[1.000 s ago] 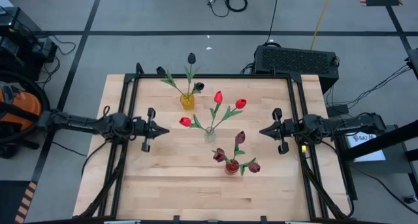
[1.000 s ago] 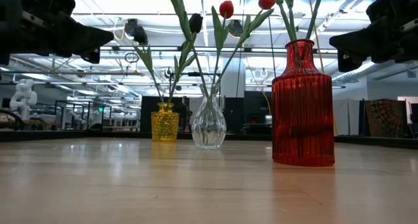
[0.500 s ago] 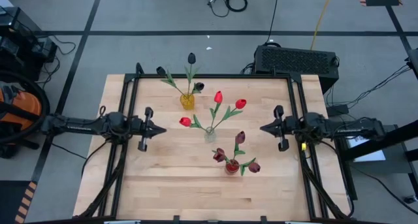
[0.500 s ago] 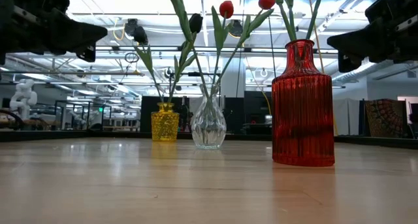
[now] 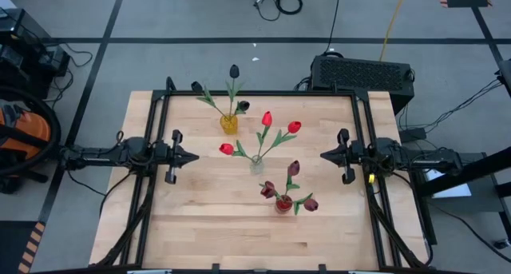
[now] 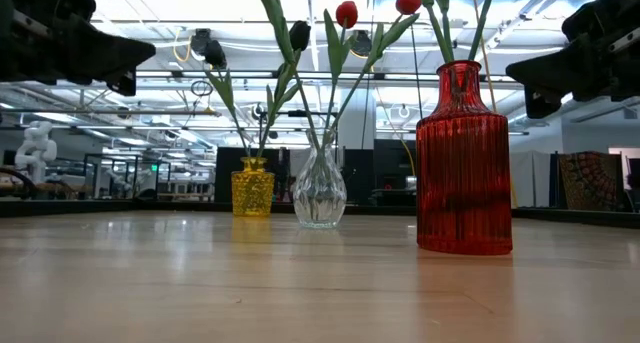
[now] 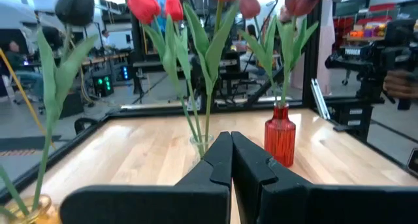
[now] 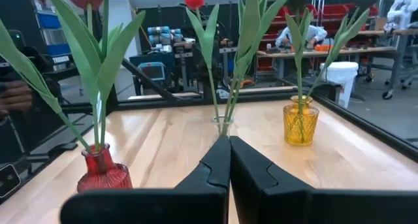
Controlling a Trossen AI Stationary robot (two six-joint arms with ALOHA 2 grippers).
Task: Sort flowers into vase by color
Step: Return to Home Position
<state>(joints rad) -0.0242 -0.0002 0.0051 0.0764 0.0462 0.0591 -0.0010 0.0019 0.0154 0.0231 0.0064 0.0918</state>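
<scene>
Three vases stand upright on the wooden table, each on its base. The yellow vase point(image 5: 229, 123) holds near-black tulips point(image 5: 234, 71). The clear glass vase point(image 5: 257, 164) holds bright red tulips point(image 5: 266, 119). The red vase point(image 5: 283, 204) holds dark maroon tulips point(image 5: 293, 168). All stems stick into the vase mouths. My left gripper point(image 5: 196, 156) hovers left of the clear vase, shut and empty, fingertips together point(image 7: 230, 139). My right gripper point(image 5: 322, 156) hovers to the right of it, also shut and empty point(image 8: 228, 141).
A black metal frame point(image 5: 255, 93) runs around the table's edges. Bare wood lies near the front edge point(image 5: 239, 242) and between each gripper and the vases. In the low view the red vase point(image 6: 463, 163) stands nearest, the clear vase point(image 6: 320, 191) and the yellow vase point(image 6: 252, 188) farther back.
Both arms have drawn back from the vases at a steady height. The left gripper moved toward the table's left edge, and the right gripper moved a little toward the right edge. Both stayed shut. The vases and flowers kept still.
</scene>
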